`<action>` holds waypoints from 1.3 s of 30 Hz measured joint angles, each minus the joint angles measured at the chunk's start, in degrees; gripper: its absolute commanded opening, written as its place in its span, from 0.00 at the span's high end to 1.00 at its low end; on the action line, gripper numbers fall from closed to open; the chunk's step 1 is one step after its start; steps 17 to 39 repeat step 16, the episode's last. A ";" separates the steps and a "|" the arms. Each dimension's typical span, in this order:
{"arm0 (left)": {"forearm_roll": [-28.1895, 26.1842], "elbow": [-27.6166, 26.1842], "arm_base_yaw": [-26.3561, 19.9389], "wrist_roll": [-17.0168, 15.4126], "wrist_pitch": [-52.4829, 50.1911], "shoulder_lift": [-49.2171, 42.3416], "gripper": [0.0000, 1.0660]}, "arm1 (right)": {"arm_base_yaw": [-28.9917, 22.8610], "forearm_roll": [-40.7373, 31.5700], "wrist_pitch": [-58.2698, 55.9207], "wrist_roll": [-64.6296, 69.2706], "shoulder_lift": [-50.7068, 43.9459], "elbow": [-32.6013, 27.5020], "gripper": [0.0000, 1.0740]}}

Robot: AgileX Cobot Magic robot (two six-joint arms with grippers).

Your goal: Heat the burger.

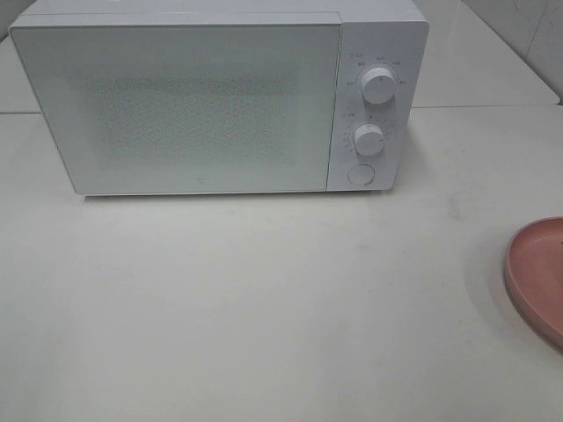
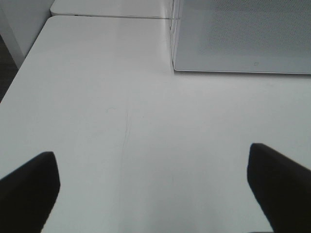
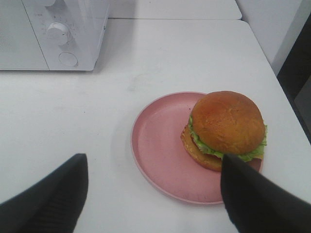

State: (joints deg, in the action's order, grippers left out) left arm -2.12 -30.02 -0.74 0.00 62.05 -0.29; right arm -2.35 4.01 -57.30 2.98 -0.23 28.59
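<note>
Burger (image 3: pixel 227 127) sits on pink plate (image 3: pixel 160 145); both pincers spread wide, empty

The high camera looked down at the microwave (image 1: pixel 220 101) front and white table (image 1: pixel 264 299). Each wrist camera sat low over that table, facing the microwave: the left saw its door corner, the right its knobs and the pink plate (image 3: pixel 160 145), shared with the high view.

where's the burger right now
The burger sits on the pink plate, toward its outer side, to the right of the closed microwave on the table. Only the right wrist view shows it; the high view catches just the plate's edge.
</note>
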 measured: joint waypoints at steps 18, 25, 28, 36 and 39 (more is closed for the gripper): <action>0.00 0.00 0.00 0.00 0.00 0.00 0.07 | 0.00 0.00 0.00 0.00 0.00 0.00 0.31; 0.00 0.00 0.00 0.00 0.00 0.00 0.07 | 0.00 0.00 0.00 0.00 0.00 0.00 0.31; 0.00 0.00 0.00 0.00 0.00 0.00 0.07 | 0.00 0.00 0.00 0.00 0.00 0.00 0.31; 0.00 0.00 0.00 0.00 0.00 0.00 0.07 | 0.00 0.00 0.00 0.00 0.00 0.00 0.31; 0.00 0.00 0.00 0.00 0.00 0.00 0.07 | 0.00 0.00 0.00 0.00 0.00 0.00 0.31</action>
